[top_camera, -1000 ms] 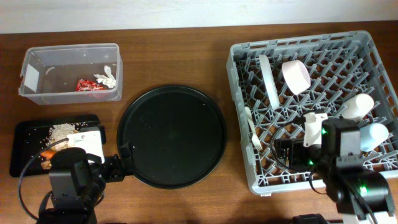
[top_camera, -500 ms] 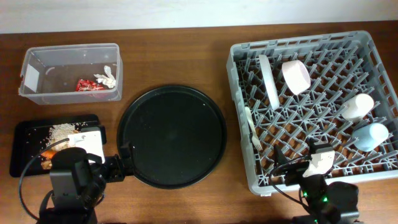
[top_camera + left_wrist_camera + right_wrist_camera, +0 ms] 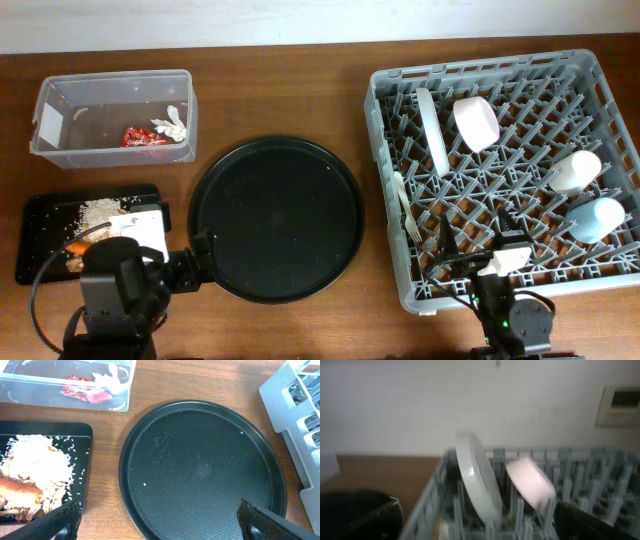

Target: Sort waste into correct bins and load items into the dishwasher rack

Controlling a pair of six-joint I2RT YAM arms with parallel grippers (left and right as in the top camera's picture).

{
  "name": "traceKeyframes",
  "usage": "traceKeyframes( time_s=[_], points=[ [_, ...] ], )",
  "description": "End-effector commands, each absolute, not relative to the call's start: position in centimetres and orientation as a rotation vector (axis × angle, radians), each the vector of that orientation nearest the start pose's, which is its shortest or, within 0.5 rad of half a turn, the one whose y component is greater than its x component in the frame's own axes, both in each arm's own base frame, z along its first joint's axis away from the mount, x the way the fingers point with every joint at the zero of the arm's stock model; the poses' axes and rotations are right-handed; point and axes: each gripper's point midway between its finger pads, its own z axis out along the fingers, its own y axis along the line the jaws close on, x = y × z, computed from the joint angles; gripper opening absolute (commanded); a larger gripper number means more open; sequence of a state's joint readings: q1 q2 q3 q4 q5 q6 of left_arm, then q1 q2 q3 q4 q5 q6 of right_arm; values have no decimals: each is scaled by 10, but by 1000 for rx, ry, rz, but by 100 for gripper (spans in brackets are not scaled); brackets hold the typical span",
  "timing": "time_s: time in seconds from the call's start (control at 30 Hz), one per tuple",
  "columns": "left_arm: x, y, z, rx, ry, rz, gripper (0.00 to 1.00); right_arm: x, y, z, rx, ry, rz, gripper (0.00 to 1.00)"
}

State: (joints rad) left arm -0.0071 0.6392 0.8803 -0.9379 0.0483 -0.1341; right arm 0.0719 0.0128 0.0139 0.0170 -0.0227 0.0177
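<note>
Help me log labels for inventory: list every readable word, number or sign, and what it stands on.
No text is readable.
White label on clear tub: nothing legible.
Red wrapper: print too small.
Raised mark on round black tray: illegible.
Wall panel: blurred.

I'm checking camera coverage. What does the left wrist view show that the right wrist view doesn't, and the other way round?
Only the left wrist view: the red wrapper and tissue in the clear tub, and the shallow black tray with rice and carrot. Only the right wrist view: the white plate and pink bowl, standing in the rack. Both: the clear tub, grey rack and wooden table.
</note>
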Motion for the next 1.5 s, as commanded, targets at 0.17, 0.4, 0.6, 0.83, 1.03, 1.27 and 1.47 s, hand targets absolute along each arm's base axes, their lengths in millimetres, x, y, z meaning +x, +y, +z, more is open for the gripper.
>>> traceKeyframes(
  time_s=[0.17,0.4,0.6,0.83,1.03,1.27,1.47],
  points=[
    [220,-9,229,-110,2268,-118,99,245,19,155,-79,1648,44,99],
    [220,-9,229,-110,2268,-118,99,245,19,156,-79,1648,44,99],
    [220,-9,229,-110,2268,-118,99,245,19,156,-79,1648,44,99],
    [220,-9,228,-110,2268,-118,99,245,19,156,-79,1648,44,99],
    [218,-9,229,-109,2261,-118,99,245,19,156,-79,1648,44,99],
    [207,3,211,-130,2202,-36,99,245,19,156,-79,1648,44,99],
    [219,-2,176,-103,1986,-59,99,245,19,156,-79,1648,44,99]
  ],
)
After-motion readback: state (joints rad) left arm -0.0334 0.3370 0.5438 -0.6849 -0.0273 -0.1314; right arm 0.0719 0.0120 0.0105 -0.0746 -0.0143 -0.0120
